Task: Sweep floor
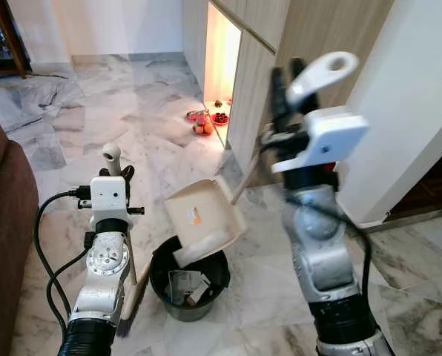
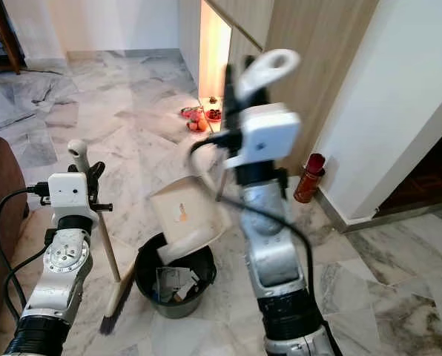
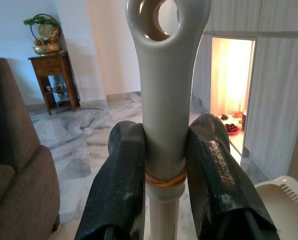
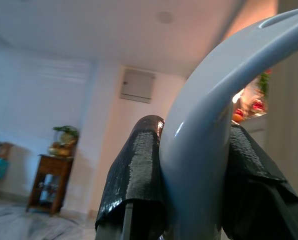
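Observation:
My left gripper (image 1: 121,175) is shut on the cream broom handle (image 3: 164,100), just below its looped top. The stick runs down to the broom head (image 2: 111,310), which rests on the marble floor left of a black bin (image 1: 187,280). My right gripper (image 4: 194,145) is raised high and shut on the white dustpan handle (image 1: 321,74). The cream dustpan (image 1: 204,215) hangs tilted, its mouth down over the bin. White paper scraps (image 1: 185,285) lie inside the bin.
A brown sofa (image 1: 6,215) stands close on the left. A wooden cabinet (image 1: 280,44) with a lit niche holding fruit plates (image 1: 206,122) is ahead. A red bottle (image 2: 310,178) stands by the white wall (image 1: 414,96). Grey-veined marble floor lies far left.

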Controlling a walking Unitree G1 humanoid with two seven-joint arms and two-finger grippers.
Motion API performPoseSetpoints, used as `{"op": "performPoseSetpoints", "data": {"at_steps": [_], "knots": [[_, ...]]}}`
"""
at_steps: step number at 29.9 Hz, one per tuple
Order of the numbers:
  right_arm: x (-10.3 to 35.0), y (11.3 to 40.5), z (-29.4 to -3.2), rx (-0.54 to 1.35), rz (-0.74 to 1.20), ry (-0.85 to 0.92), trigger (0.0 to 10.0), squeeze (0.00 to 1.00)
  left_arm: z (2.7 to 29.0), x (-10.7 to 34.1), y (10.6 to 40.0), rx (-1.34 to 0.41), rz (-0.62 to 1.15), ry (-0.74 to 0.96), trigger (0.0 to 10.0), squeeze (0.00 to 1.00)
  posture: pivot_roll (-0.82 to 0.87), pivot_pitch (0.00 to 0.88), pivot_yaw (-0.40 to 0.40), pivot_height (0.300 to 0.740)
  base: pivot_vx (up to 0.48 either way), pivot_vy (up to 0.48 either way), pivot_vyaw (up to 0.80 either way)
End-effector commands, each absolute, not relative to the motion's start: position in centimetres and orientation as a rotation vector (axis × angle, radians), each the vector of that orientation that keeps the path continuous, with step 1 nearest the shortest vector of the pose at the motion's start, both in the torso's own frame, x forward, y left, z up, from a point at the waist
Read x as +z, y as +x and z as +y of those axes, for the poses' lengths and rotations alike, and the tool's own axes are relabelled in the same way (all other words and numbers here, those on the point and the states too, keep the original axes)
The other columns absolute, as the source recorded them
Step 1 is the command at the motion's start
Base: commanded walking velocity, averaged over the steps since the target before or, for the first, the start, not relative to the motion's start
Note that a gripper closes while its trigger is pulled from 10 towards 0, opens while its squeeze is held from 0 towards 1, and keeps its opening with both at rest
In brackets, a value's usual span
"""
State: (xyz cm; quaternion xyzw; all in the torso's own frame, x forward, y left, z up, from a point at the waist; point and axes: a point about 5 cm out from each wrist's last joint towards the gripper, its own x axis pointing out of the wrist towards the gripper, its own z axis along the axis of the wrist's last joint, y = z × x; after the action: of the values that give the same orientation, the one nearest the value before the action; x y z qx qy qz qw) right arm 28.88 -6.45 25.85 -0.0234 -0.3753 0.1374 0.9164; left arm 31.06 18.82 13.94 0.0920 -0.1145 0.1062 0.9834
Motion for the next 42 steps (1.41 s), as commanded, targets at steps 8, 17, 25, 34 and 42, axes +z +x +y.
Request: {"op": "performPoseSetpoints", "data": {"at_steps": [8,17,25,34,42], "knots": [[27.4,26.1,-4.5,0.408,-0.921,-0.058,10.0,0.0,18.5,15.0,31.1,0.207,-0.287,0.184,10.0,0.0,0.05,0.013,-0.083,0.74,0.0,0.0,0.0],[27.6,24.7,-2.7,0.494,-1.008,-0.171,10.0,0.0,18.5,15.0,31.1,0.207,-0.287,0.183,10.0,0.0,0.05,0.013,-0.082,0.74,0.0,0.0,0.0],[27.5,24.5,-2.5,0.505,-1.022,-0.201,10.0,0.0,18.5,15.0,31.1,0.205,-0.286,0.182,10.0,0.0,0.05,0.014,-0.084,0.74,0.0,0.0,0.0],[27.5,24.2,-2.0,0.527,-1.052,-0.26,10.0,0.0,18.4,14.9,31.1,0.205,-0.287,0.179,10.0,0.0,0.05,0.012,-0.086,0.74,0.0,0.0,0.0],[27.5,23.9,-1.4,0.557,-1.067,-0.294,10.0,0.0,18.4,14.9,31.1,0.204,-0.287,0.178,10.0,0.0,0.05,0.01,-0.088,0.74,0.0,0.0,0.0]]}}
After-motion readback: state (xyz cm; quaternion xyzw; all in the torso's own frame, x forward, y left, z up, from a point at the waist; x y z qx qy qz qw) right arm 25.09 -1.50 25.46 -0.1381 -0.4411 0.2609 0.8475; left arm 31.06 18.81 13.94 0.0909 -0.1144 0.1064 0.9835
